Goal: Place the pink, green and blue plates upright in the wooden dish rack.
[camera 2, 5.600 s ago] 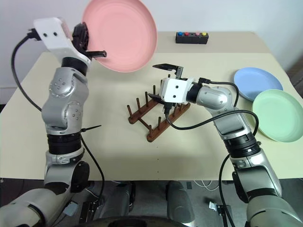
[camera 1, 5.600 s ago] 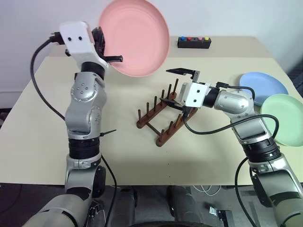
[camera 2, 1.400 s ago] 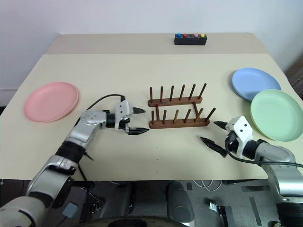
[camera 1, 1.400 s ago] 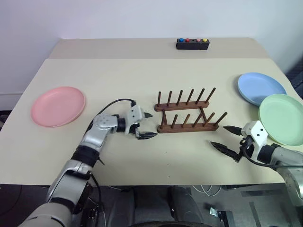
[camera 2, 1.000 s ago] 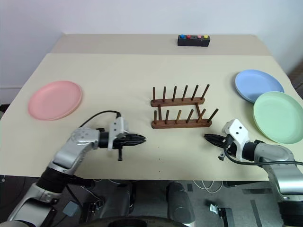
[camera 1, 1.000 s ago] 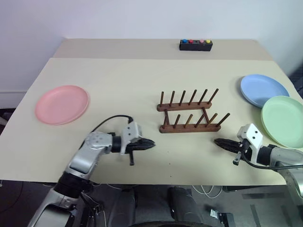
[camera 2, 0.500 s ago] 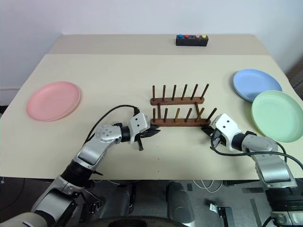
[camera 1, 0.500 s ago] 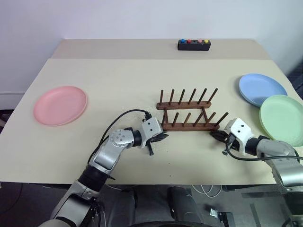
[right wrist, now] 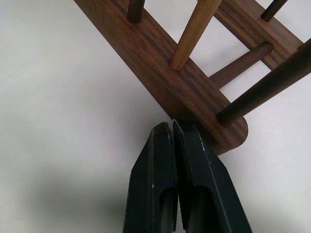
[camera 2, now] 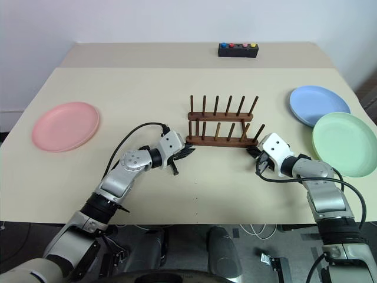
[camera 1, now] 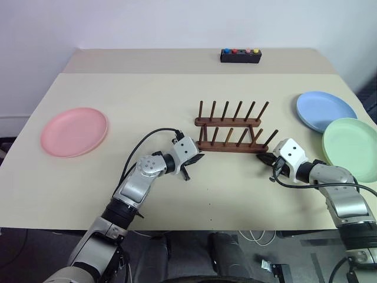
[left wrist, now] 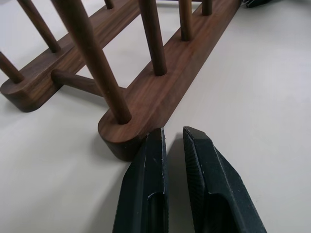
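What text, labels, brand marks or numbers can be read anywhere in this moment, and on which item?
None can be read.
The black button box bears coloured buttons, but no legible lettering.
The pink plate, green plate, blue plate, wooden dish rack and table carry no print.

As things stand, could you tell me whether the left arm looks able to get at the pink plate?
Probably yes. The pink plate lies flat on the left part of the table, with bare tabletop between it and the left pincer, which is shut at the rack's end. It would have to open first.
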Controlling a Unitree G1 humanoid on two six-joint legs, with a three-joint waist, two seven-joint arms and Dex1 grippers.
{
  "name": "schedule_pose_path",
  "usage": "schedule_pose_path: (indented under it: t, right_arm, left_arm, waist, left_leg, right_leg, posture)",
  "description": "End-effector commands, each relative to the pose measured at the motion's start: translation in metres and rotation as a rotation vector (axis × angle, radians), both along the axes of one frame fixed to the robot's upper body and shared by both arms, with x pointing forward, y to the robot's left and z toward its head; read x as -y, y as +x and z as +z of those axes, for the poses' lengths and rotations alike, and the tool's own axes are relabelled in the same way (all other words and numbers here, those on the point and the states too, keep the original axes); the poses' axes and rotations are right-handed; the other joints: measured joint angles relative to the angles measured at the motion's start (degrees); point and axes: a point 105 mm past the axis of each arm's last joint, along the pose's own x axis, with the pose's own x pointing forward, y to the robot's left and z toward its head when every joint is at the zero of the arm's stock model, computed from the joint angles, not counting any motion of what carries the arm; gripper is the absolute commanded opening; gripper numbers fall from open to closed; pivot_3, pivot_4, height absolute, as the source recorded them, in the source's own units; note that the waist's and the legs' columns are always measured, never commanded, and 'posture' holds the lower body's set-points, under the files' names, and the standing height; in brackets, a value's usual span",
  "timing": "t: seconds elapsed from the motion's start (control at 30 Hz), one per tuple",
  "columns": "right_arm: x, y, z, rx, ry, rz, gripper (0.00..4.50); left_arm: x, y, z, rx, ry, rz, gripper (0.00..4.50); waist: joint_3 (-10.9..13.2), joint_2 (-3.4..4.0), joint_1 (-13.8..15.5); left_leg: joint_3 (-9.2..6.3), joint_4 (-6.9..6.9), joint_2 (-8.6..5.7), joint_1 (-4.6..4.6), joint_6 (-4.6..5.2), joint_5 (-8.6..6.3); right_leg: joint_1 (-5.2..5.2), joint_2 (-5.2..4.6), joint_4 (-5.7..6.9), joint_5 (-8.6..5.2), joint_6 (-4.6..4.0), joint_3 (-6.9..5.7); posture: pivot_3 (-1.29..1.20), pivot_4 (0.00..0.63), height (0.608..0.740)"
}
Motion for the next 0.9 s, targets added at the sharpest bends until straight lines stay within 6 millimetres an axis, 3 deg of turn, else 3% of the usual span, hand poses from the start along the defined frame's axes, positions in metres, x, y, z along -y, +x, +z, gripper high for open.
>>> schedule_pose_path:
  t: [0.03, 0.17, 0.3, 0.33, 0.4, 0.6, 0.7, 0.8, 0.9]
  right_arm:
    - [0.002, 0.001, 0.001, 0.015, -0.002, -0.004, 0.11]
    - [-0.003, -0.007, 0.005, 0.001, 0.031, 0.044, 0.11]
    - [-0.029, -0.036, 0.030, -0.055, 0.154, 0.230, 0.11]
    - [-0.034, -0.039, 0.034, -0.051, 0.155, 0.256, 0.08]
    - [-0.045, -0.042, 0.042, -0.037, 0.152, 0.299, 0.06]
    - [-0.077, -0.039, 0.055, 0.009, 0.167, 0.392, 0.06]
    - [-0.086, -0.036, 0.056, 0.003, 0.173, 0.434, 0.06]
    - [-0.088, -0.033, 0.056, -0.006, 0.174, 0.453, 0.06]
    - [-0.088, -0.030, 0.055, -0.008, 0.171, 0.457, 0.06]
  left_arm:
    - [-0.009, 0.002, 0.000, 0.005, 0.000, 0.033, 0.57]
    - [-0.012, -0.008, 0.003, -0.022, -0.027, -0.002, 0.57]
    - [-0.044, -0.032, 0.030, -0.077, -0.154, -0.008, 0.57]
    - [-0.056, -0.032, 0.039, -0.093, -0.214, 0.026, 0.81]
    - [-0.089, -0.027, 0.056, -0.080, -0.294, 0.145, 1.44]
    - [-0.183, -0.009, 0.103, 0.101, -0.410, 0.549, 4.44]
    - [-0.242, -0.001, 0.118, 0.184, -0.445, 0.871, 4.48]
    - [-0.304, 0.000, 0.104, 0.178, -0.331, 1.274, 4.48]
    - [-0.352, -0.016, 0.093, 0.099, -0.434, 1.574, 4.48]
  waist:
    - [0.00, 0.00, 0.00]
    - [0.00, 0.01, -0.07]
    - [0.05, 0.09, -0.37]
    - [0.08, 0.11, -0.51]
    - [0.10, 0.09, -0.49]
    - [0.10, 0.05, -0.22]
    - [0.12, 0.02, 0.21]
    - [0.10, -0.01, 0.17]
    - [0.13, -0.08, -0.01]
  left_leg:
    - [0.00, 0.00, 0.00, 0.00, 0.00, 0.00]
    - [0.00, -0.02, 0.00, 0.00, 0.00, 0.00]
    - [-0.02, -0.17, 0.02, -0.03, 0.00, 0.00]
    - [-0.03, -0.20, 0.03, -0.05, 0.01, -0.01]
    - [-0.06, -0.12, 0.04, -0.05, 0.01, -0.01]
    - [-0.05, -0.02, 0.04, -0.03, 0.01, -0.01]
    - [-0.07, -0.04, 0.02, -0.10, 0.01, -0.01]
    - [-0.08, -0.03, 0.02, -0.10, 0.01, -0.01]
    - [-0.08, -0.05, 0.01, -0.08, 0.01, -0.01]
  right_leg:
    - [0.00, 0.00, 0.00, 0.00, 0.00, 0.00]
    - [-0.01, 0.00, 0.00, 0.00, 0.00, 0.00]
    - [-0.10, 0.00, 0.03, -0.01, 0.06, 0.01]
    - [-0.14, 0.00, 0.05, -0.01, 0.07, 0.00]
    - [-0.14, 0.01, 0.11, -0.02, 0.05, -0.03]
    - [-0.07, 0.01, 0.02, -0.14, -0.10, -0.03]
    - [-0.10, 0.00, 0.00, -0.09, -0.08, -0.05]
    - [-0.10, -0.01, 0.00, -0.01, 0.04, -0.06]
    - [-0.10, 0.00, 0.01, 0.00, 0.07, -0.08]
  posture:
    - [0.00, 0.150, 0.730]
    - [0.00, 0.150, 0.730]
    - [0.00, 0.150, 0.730]
    - [0.00, 0.150, 0.730]
    - [0.00, 0.150, 0.730]
    - [0.00, 0.150, 0.730]
    - [0.00, 0.150, 0.730]
    - [0.00, 0.150, 0.730]
    - [0.00, 0.150, 0.730]
